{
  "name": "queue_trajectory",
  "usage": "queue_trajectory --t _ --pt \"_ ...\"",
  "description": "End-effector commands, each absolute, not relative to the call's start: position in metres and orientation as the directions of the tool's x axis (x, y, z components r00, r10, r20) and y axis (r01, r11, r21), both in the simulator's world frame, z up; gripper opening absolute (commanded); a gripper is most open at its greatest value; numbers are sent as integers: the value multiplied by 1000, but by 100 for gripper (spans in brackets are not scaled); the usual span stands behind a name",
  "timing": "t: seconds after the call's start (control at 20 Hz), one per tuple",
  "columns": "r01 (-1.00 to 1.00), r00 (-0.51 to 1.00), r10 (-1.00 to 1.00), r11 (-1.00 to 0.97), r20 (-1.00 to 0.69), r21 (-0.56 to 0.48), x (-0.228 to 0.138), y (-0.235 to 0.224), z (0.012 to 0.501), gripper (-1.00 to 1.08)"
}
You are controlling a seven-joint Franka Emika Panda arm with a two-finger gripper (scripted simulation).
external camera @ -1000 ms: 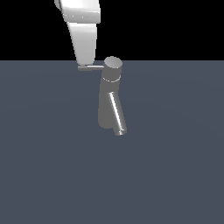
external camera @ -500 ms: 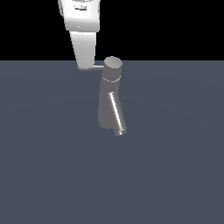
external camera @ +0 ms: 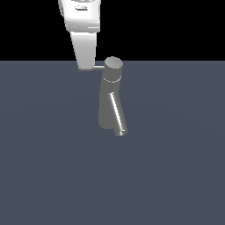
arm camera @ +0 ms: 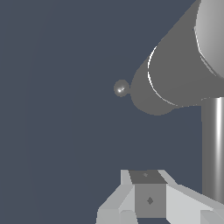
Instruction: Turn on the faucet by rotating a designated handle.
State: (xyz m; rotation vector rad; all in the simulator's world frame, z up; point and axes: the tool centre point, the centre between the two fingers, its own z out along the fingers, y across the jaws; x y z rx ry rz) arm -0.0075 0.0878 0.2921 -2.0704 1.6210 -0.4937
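The gripper (external camera: 86, 66) hangs down from the upper left of the exterior view, its white end sitting right against the outer tip of the handle (external camera: 99, 67). Whether its jaws are spread or closed I cannot tell: the exterior view shows one solid white block, and the wrist view shows only the base of the fingers (arm camera: 148, 199), with the handle (arm camera: 214, 148) running past as a bright rod beside them, not clearly between them.

The handle pokes out sideways from the round cap toward the exterior view's left. The faucet (external camera: 110, 99) stands just right of the gripper, in the upper middle of the frame on the flat dark floor (external camera: 176, 176), its slanted spout (external camera: 117, 116) pointing down toward the viewer.

As I judge it, the reach is done and contact looks made, but there's no telling how much of the turn remains.
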Motion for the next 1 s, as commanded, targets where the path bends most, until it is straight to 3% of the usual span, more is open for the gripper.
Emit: queue_trajectory --t 0.0,0.95 --pt "-805 241 -971 -199 -2 -559 -11 88 290 -100" --pt "-805 241 -971 -199 -2 -559 -43 83 268 -100"
